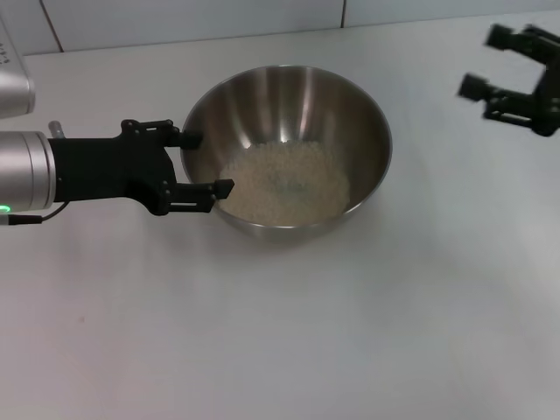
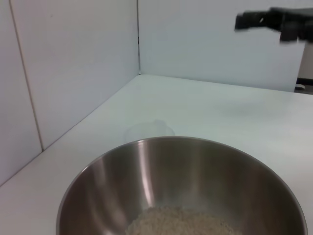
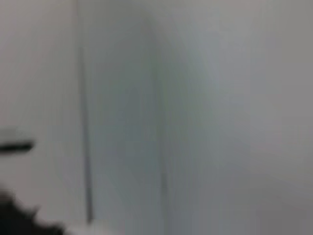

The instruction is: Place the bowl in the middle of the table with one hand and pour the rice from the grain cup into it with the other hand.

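Note:
The steel bowl [image 1: 293,105] stands on the white table [image 1: 289,332], a little behind its middle. A loose heap of whitish rice [image 1: 284,182] lies in its bottom and also shows in the left wrist view [image 2: 181,223], inside the bowl [image 2: 146,176]. My left gripper [image 1: 206,162] is open, its fingertips right at the bowl's left outer wall and rim. My right gripper [image 1: 484,61] is open and empty, up in the air at the far right; it also shows in the left wrist view [image 2: 254,20]. A faint clear cup-like shape [image 2: 149,129] sits on the table beyond the bowl.
White tiled walls [image 2: 73,73] close the table at the back and meet in a corner. A grey part of my left arm shows at the far left. The right wrist view shows only a blurred wall and a bit of the dark gripper at the lower left.

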{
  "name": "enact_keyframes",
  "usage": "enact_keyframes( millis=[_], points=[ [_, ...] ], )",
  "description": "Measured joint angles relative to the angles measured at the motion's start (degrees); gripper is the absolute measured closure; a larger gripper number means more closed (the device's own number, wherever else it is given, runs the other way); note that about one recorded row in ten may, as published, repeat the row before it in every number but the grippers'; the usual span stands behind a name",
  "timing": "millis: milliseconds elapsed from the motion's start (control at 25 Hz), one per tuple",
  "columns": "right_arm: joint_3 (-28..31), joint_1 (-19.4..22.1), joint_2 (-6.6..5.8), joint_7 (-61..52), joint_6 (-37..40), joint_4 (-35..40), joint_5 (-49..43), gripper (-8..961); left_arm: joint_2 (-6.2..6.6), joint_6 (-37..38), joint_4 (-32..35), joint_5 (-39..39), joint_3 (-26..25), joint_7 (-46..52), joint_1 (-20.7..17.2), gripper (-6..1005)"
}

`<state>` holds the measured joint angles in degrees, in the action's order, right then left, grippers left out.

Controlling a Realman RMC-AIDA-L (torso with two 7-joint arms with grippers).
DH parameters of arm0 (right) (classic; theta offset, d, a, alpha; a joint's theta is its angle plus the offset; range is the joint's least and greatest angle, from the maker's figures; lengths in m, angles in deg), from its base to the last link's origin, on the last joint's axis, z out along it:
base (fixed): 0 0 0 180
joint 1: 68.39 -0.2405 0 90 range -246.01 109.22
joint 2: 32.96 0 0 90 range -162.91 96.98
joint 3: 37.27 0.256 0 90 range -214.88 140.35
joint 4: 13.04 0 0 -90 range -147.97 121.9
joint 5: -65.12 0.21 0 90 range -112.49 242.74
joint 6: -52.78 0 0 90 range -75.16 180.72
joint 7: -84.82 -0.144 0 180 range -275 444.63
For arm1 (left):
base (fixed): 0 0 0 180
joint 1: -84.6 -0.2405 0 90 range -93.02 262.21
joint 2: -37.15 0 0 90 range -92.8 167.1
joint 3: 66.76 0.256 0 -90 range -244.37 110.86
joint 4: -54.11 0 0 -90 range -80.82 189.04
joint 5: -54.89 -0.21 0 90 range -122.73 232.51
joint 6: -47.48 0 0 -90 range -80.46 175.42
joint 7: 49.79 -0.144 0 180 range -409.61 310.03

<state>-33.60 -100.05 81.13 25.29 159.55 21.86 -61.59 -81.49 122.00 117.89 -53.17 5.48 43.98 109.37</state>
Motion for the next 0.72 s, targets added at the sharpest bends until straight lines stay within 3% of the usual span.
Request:
enact_keyframes(
  millis=[40,80,200,280,720],
  points=[
    [-8.1,-1.5,2.72,-6.1,-1.0,10.8,0.0,120,0.00,0.0,-0.1,0.0,0.0,0.0,0.0,194],
    [-8.1,-1.5,2.72,-6.1,-1.0,10.8,0.0,120,0.00,0.0,-0.1,0.0,0.0,0.0,0.0,194],
    [-19.2,-1.6,5.12,-14.2,-3.4,21.7,0.8,120,-0.01,-0.1,-0.1,0.0,0.0,0.0,-0.1,194],
    [-26.7,-2.2,4.87,-21.9,-5.2,23.9,1.2,120,-0.01,-0.5,-0.1,0.1,-0.1,0.0,-0.1,194],
    [-35.0,-2.2,5.09,-27.3,-11.1,23.2,0.8,120,0.07,-0.6,0.3,0.5,-0.2,0.6,0.0,194]
  ],
)
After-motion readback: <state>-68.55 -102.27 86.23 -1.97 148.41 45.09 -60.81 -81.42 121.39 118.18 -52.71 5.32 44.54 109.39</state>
